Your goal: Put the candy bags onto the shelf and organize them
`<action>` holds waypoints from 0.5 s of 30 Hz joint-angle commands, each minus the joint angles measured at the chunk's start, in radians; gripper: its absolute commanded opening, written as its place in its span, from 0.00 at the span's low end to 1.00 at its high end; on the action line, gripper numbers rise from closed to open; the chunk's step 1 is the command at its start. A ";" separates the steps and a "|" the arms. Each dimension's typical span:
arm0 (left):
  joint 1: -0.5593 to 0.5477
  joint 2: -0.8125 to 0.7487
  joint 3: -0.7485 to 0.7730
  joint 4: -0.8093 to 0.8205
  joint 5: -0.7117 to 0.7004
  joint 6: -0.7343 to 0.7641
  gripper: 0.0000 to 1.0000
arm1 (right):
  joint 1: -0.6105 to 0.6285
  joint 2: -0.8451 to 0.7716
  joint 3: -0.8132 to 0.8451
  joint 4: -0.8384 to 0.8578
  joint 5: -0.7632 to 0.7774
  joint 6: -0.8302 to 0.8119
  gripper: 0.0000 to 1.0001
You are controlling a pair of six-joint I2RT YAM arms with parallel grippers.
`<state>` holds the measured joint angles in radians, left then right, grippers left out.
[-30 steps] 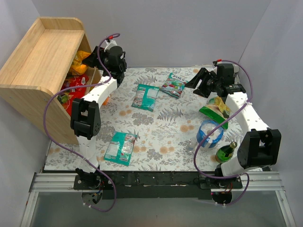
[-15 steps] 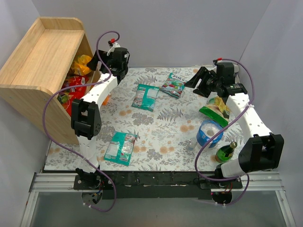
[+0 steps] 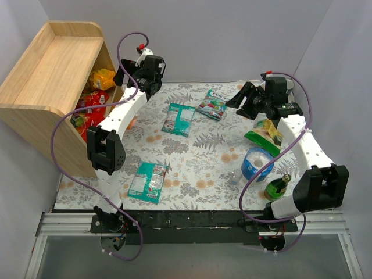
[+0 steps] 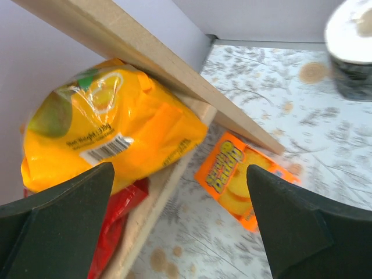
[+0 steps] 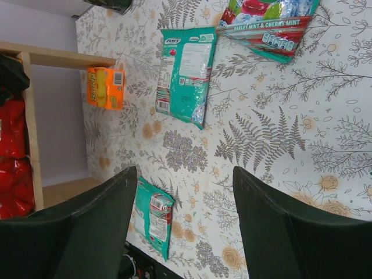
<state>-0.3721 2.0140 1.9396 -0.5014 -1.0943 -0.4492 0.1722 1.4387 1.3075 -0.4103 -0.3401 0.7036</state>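
The wooden shelf point(image 3: 49, 81) stands at the far left. A yellow-orange candy bag point(image 3: 103, 77) lies on its upper tier, and red bags point(image 3: 92, 104) lie beside it. My left gripper point(image 3: 127, 74) is open and empty just right of the shelf front. In its wrist view point(image 4: 179, 168) the yellow bag point(image 4: 110, 133) and an orange packet point(image 4: 244, 180) on the table show. Two teal bags point(image 3: 178, 118) point(image 3: 147, 181) and a mint bag point(image 3: 211, 105) lie on the table. My right gripper point(image 3: 239, 104) hovers open and empty right of the mint bag point(image 5: 270, 26).
A green-and-white snack bag point(image 3: 264, 132), a blue-and-white roll point(image 3: 257, 164) and a green bottle point(image 3: 278, 186) sit at the right under my right arm. Grey walls close in on the left, back and right.
My left gripper has drawn back to the right, away from the shelf, and the yellow bag stays on the upper tier. The right arm has hardly moved.
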 commanded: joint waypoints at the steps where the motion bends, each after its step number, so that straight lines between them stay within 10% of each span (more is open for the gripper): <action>1: -0.024 -0.119 0.099 -0.210 0.077 -0.198 0.98 | 0.003 -0.006 0.025 0.038 -0.016 -0.003 0.74; 15: -0.021 -0.264 0.119 -0.436 0.111 -0.486 0.98 | 0.004 0.017 0.023 0.099 -0.046 -0.010 0.74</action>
<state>-0.3985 1.8320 2.0335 -0.8639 -0.9607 -0.8204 0.1726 1.4597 1.3075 -0.3855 -0.3603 0.7033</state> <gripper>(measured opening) 0.981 0.740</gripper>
